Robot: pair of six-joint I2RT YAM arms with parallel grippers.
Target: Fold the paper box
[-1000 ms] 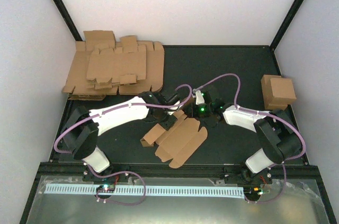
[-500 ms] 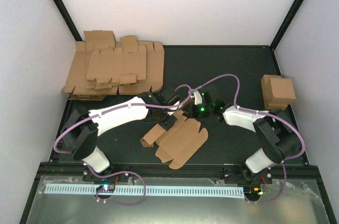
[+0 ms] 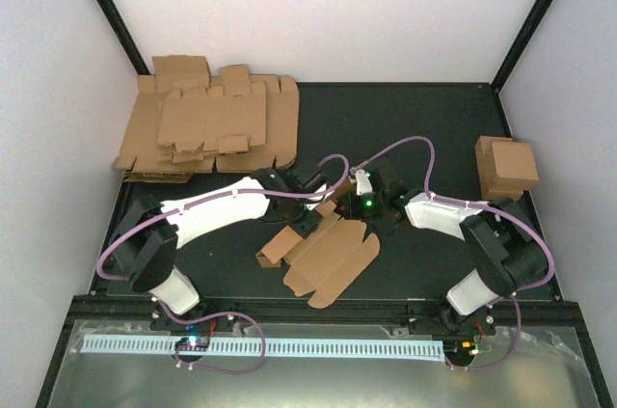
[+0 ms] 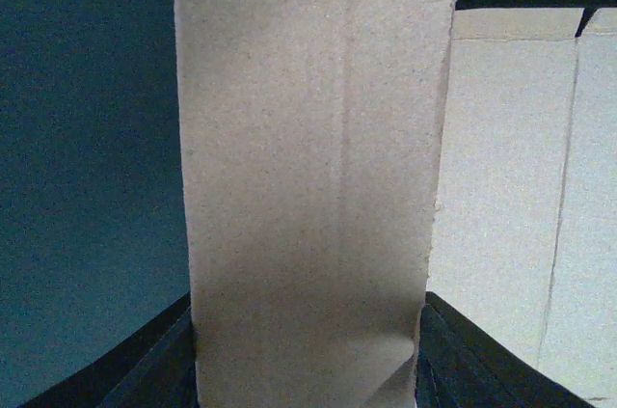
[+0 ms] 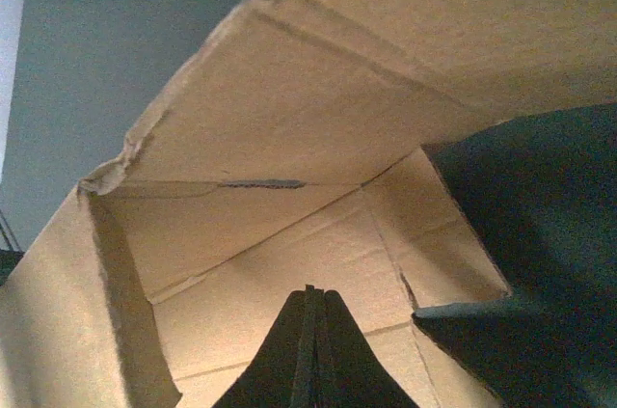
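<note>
Cardboard paper box [image 3: 333, 254] was barely begun (one corner up); left gripper [image 3: 308, 219] clamped its flap, right gripper [image 5: 308, 297], pressed together, poked inside.

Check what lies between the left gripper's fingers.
A brown panel of the paper box fills the gap between the fingers of the left gripper; the left wrist view shows it.

Barely anything tbh: the right gripper [image 5: 308, 297] wobbles a touch, ending up slightly nearer the paper box [image 3: 333, 254], and its purple cable [image 3: 415, 140] shifts a bit too.
</note>
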